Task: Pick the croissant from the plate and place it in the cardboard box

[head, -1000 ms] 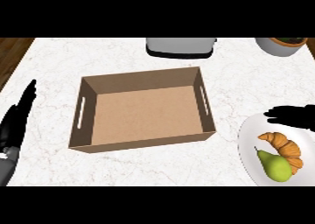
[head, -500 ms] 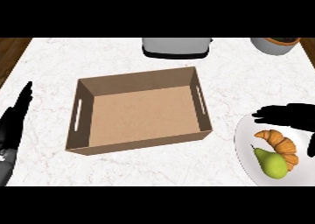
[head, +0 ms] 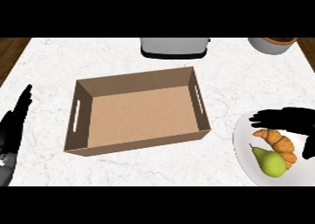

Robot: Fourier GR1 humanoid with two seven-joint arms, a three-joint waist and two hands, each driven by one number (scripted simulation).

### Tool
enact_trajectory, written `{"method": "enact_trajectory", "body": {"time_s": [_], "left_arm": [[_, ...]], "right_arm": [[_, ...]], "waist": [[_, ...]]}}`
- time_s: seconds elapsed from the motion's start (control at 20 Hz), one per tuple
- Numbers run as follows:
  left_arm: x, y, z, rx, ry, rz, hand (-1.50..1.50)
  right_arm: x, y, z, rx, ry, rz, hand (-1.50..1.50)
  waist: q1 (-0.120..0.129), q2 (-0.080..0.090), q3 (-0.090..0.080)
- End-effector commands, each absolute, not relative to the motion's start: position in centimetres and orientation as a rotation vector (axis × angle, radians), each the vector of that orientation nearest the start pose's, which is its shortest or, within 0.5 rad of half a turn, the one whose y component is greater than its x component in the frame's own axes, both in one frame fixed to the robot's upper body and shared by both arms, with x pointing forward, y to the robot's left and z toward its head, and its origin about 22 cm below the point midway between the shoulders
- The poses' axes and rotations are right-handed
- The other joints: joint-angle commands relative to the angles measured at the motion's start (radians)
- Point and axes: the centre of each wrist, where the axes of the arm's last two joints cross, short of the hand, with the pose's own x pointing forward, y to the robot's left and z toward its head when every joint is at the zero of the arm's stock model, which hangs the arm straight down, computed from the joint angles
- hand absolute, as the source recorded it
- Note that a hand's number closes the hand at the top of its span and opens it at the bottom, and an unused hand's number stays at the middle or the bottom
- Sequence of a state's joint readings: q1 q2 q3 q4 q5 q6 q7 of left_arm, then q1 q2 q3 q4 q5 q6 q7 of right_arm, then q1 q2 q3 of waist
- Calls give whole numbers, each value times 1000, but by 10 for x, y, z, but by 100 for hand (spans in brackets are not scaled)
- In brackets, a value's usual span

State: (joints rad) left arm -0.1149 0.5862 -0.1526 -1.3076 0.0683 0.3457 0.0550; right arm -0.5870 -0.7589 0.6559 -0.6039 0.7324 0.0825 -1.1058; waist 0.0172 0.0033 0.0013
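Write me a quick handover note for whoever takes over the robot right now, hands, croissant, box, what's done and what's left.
Right hand: open, held just behind the croissant, not yet closed on it.
Left hand: open, resting at the counter's left edge.
Croissant lies on the plate at right, beside a pear.
Cardboard box sits mid-counter with nothing in it.
Done: nothing picked.
Left: grasp croissant, carry it left, place it in the box.
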Motion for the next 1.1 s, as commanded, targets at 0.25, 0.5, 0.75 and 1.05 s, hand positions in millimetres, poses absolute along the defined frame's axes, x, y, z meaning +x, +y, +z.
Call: {"method": "enact_trajectory", "body": {"time_s": [0.25,0.5,0.75,1.05], "left_arm": [[254,370,6,664,-1364,-226,0],[265,368,14,660,-1362,-221,0],[264,363,33,647,-1366,-222,0],[266,371,16,652,-1358,-214,0]], "right_arm": [[326,-397,16,278,-1426,2041,-150],[314,-399,17,217,-1340,2125,-150],[317,-389,10,109,-1247,2136,-150],[315,-385,-16,77,-1274,2094,150]], "waist": [[-12,-3,-2],[-19,-3,-2],[-11,-4,-1],[-11,-2,-1]]}}
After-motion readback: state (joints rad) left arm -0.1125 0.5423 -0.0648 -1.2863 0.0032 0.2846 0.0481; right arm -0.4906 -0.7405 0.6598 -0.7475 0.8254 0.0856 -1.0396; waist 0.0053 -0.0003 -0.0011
